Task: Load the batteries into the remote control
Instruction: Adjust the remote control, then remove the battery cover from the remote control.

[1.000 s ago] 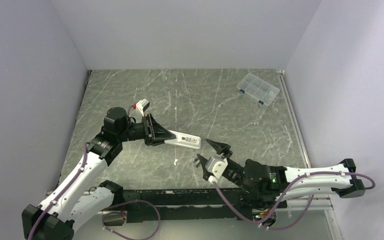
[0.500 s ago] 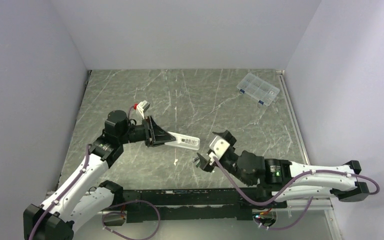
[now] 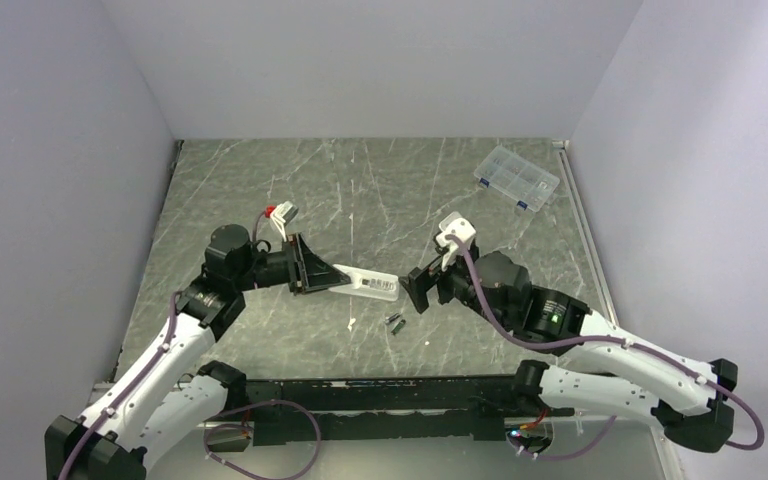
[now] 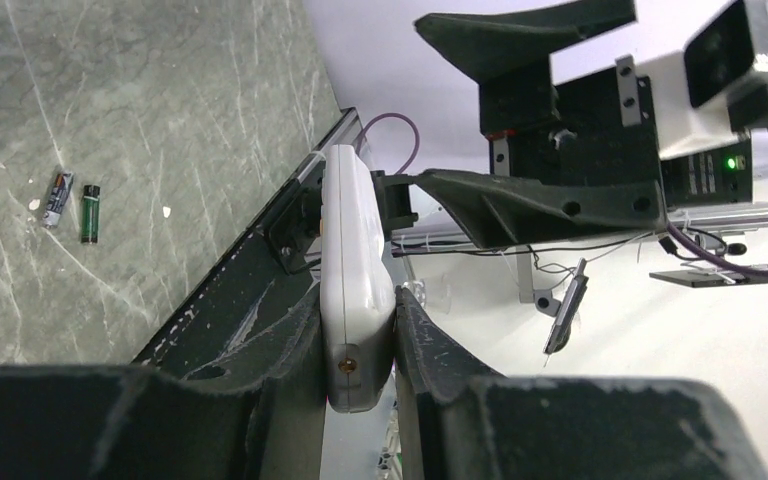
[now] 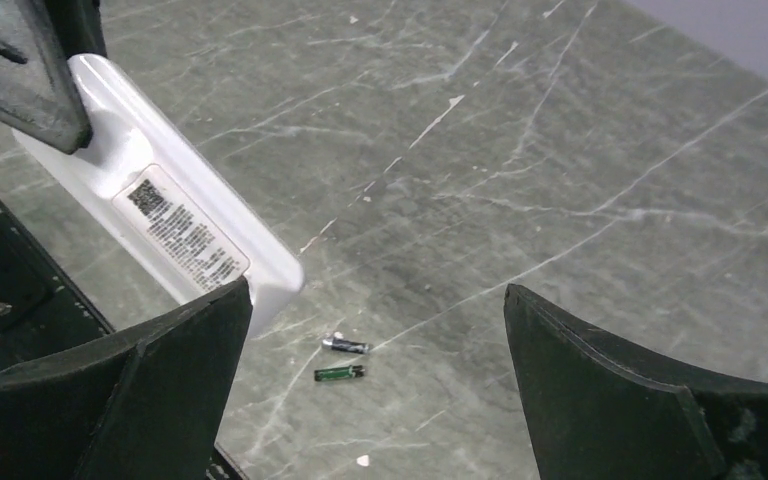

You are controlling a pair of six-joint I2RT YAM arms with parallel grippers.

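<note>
Batteries [image 3: 396,323] are lying side by side on counter [image 3: 260,180], just nearward of remote control [image 3: 372,283] | left fingers [image 4: 285,335] are pinching remote's end | right fingers [image 5: 160,385] are hanging spread wide, empty, nearer arm, batteries lying below them crosswise | since a second ago right arm is swinging up beside remote, fingers widening

Soft, even light; close foreground in wrist views seems blurred.
</note>
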